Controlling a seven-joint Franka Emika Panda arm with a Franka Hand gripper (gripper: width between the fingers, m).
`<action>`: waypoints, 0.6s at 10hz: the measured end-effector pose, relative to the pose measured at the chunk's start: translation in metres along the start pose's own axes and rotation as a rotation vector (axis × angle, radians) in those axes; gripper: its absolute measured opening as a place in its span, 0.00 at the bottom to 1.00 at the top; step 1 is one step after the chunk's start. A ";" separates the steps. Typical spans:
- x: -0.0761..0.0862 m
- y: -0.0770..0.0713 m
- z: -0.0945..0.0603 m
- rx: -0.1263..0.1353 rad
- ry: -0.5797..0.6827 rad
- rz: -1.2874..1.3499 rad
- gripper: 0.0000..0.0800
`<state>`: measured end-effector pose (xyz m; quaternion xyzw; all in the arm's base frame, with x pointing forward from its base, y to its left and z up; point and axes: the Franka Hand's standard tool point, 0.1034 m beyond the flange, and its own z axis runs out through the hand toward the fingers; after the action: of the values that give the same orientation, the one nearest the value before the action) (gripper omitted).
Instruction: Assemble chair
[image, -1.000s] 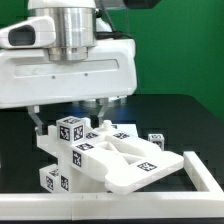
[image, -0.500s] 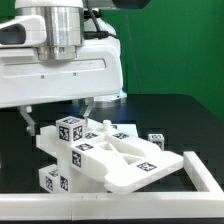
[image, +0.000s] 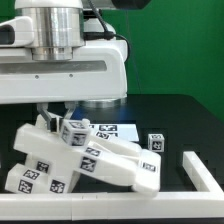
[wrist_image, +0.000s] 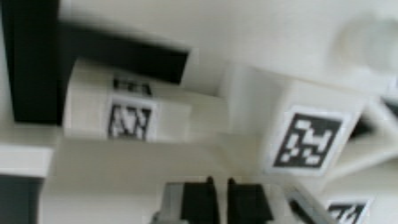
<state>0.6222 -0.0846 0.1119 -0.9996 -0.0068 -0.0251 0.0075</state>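
The part-built chair (image: 95, 162), white slabs and blocks with black-and-white tags, lies tilted across the black table toward the exterior view's left. My gripper (image: 57, 113) is down at the chair's upper end, beside a tagged block (image: 72, 131); the fingers show below the big white hand there. In the wrist view my gripper (wrist_image: 222, 200) is shut, its dark fingers together with only a thin slit of white visible between them. Just past them are a tagged block (wrist_image: 311, 135) and a tagged bar (wrist_image: 128, 110), both blurred.
A loose small tagged cube (image: 155, 142) sits at the exterior view's right. The marker board (image: 112, 129) lies flat behind the chair. A long white rail (image: 120, 208) runs along the front, turning back at the right (image: 203, 172).
My gripper went from open to shut and the arm moved toward the exterior view's left. The chair assembly slid left and tipped over to a slant.
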 end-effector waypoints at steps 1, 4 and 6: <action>0.000 0.000 0.000 0.000 0.000 0.099 0.01; 0.000 0.001 0.000 -0.004 -0.001 0.072 0.00; 0.001 0.005 -0.007 -0.003 0.008 -0.023 0.19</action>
<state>0.6233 -0.0898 0.1193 -0.9994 -0.0184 -0.0289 0.0057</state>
